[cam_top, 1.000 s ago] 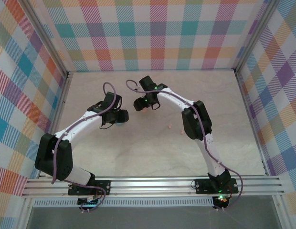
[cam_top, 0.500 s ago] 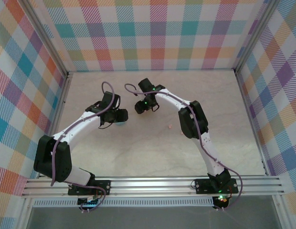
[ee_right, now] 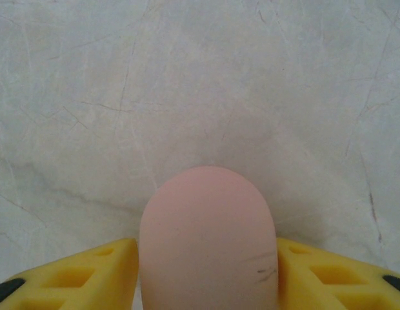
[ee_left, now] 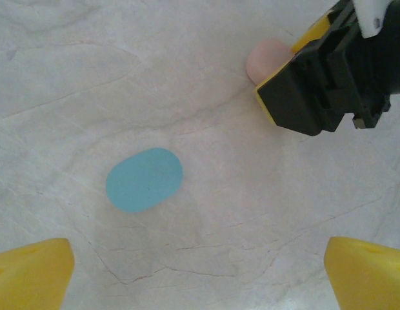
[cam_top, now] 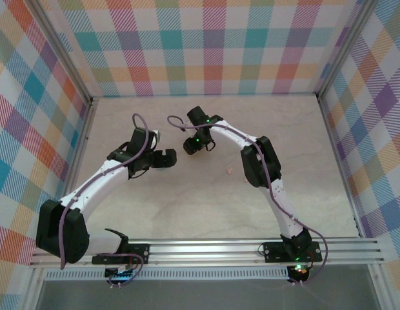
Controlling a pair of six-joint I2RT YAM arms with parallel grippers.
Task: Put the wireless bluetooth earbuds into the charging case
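The right end effector is closing around the pink case, with a finger on either side. The left end effector hangs wide open above the blue case, which lies on the worktop left of the pink case. One pink earbud lies right of the pink case, apart from it.

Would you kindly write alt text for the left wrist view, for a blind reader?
A light blue oval case lies on the marbled table, ahead of the left gripper, whose yellow fingertips sit wide apart in the bottom corners. At upper right, the right gripper straddles a pink case.
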